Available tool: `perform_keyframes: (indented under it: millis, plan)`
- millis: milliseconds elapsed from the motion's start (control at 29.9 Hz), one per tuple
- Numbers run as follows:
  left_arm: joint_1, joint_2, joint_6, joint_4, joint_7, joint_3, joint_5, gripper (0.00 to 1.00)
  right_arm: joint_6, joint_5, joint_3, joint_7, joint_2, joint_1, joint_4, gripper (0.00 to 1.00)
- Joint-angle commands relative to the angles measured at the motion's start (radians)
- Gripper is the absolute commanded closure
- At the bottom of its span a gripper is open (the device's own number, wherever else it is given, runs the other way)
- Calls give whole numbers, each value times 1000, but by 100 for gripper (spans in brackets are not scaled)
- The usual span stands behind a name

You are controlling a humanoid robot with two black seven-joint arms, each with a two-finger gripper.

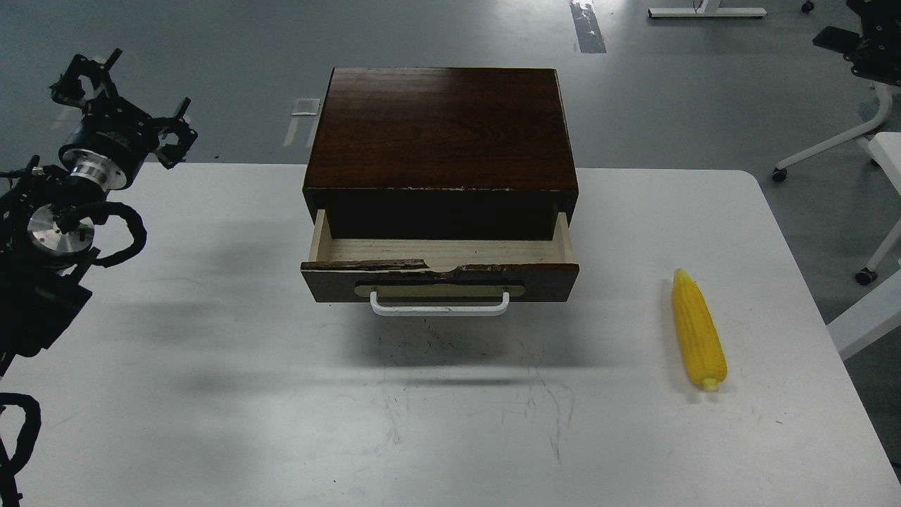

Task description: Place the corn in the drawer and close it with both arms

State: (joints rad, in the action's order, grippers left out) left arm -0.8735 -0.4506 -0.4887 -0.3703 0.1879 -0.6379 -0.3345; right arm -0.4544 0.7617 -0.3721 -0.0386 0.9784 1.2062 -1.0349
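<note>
White table (211,394) — tapered yellow corn (697,329), kernelled, seemingly plastic.

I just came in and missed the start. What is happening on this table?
Nothing is being held yet. The corn lies on the white table, to the right of the cabinet. The drawer stands pulled open and looks empty. The left gripper hovers at the table's far left; the right gripper is at the top right corner of the view.

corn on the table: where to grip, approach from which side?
Grip the corn at its thick middle, coming from above with jaws across its width. It lies flat on the table, lengthwise away from the robot, tip far, clear of the drawer.
</note>
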Motion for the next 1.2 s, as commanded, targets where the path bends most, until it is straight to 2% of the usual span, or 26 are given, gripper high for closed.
perform_keyframes:
  millis: [0, 67, 234, 401, 602, 1069, 1170]
  plan:
    - [2, -10, 0, -1, 1, 0, 0, 2, -3, 86, 134, 2, 9, 2, -101, 0]
    - [2, -11, 0, -1, 1, 0, 0, 2, -3, 117, 182, 2, 14, 3, -122, 0]
    - [-4, -10, 0, 1, 10, -16, -15, 2, -3, 361, 291, 0, 11, -22, -155, 0]
    - [1, 1, 0, 1, 16, -16, -15, 2, 0, 372, 390, 2, -18, -53, -175, 0]
    - [14, -5, 0, 1, 16, -16, -15, 2, 13, 375, 414, 3, -76, -115, -148, 0]
    - [36, 3, 0, 1, 22, -17, -15, 2, 17, 401, 421, 11, -158, -221, -100, 18]
    - [37, 3, 0, 1, 28, -17, -15, 2, 17, 403, 420, 11, -167, -232, -86, 28]
